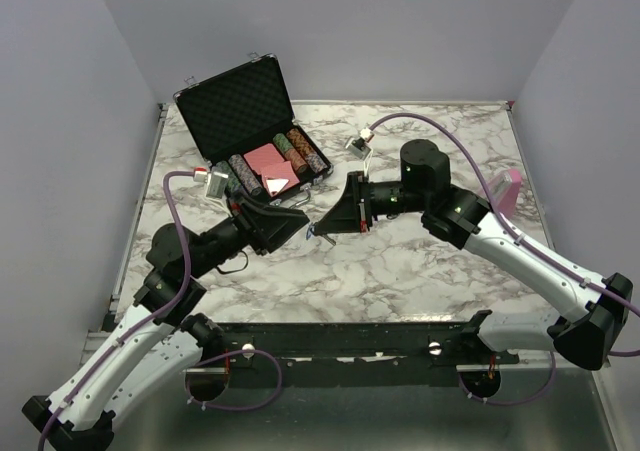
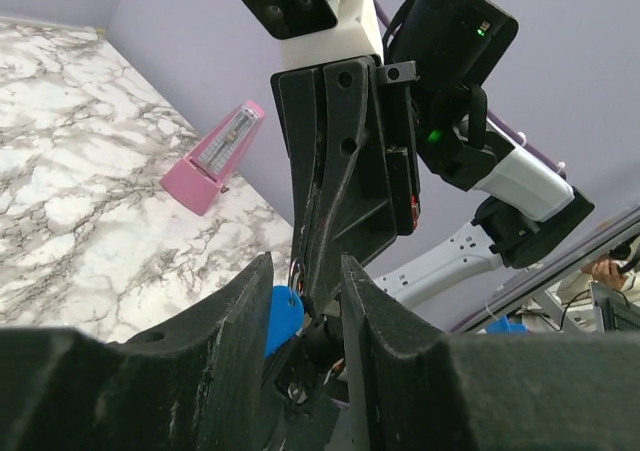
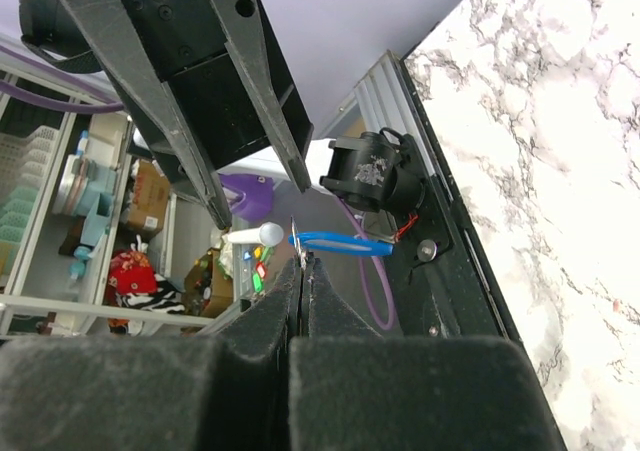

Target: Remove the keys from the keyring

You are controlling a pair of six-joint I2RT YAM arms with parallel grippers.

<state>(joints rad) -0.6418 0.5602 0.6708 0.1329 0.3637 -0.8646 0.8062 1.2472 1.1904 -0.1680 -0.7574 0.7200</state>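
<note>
Bunch of tiny silvery metal keys [image 3: 293, 234] with one bright blue piece [image 3: 345, 243], held in the air above the middle of the white marbled bench [image 1: 420, 271]. Right claw [image 3: 300, 266] pinched tight on the bunch, with only a metal sliver showing at its tips. Blue piece juts sideways, long axis across those fingers. Left claw [image 2: 305, 263] spread apart, tip to tip with the right, blue piece between its fingers; contact unclear. Likely next: left closes and pulls back.

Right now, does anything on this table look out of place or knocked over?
Nothing stands out. The keys are pinched in the shut right gripper above the table; the poker case sits open, chips in their rows.
</note>
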